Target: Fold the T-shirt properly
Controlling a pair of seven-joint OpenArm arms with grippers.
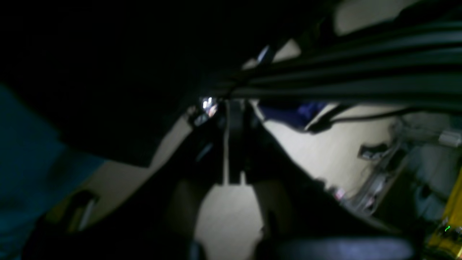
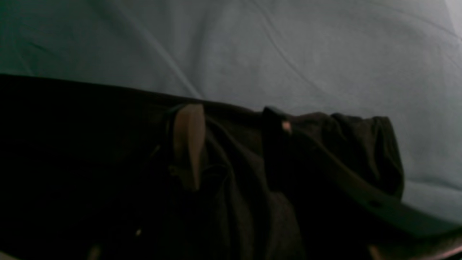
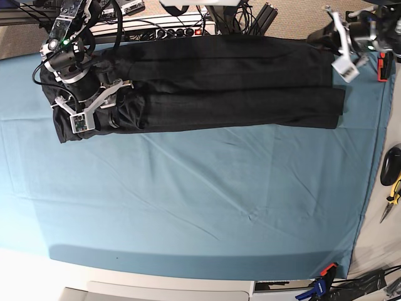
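One black T-shirt lies stretched in a long folded band across the far side of the base view. One teal cloth covers the tabletop beneath it. Two robot arms are in view, each ending in one hand: the right hand at the shirt's end on the view's left, the left hand at the opposite end. One pair of yellow-handled pliers lies off the cloth's edge. Two clamps show at the near edge, one orange and one blue.
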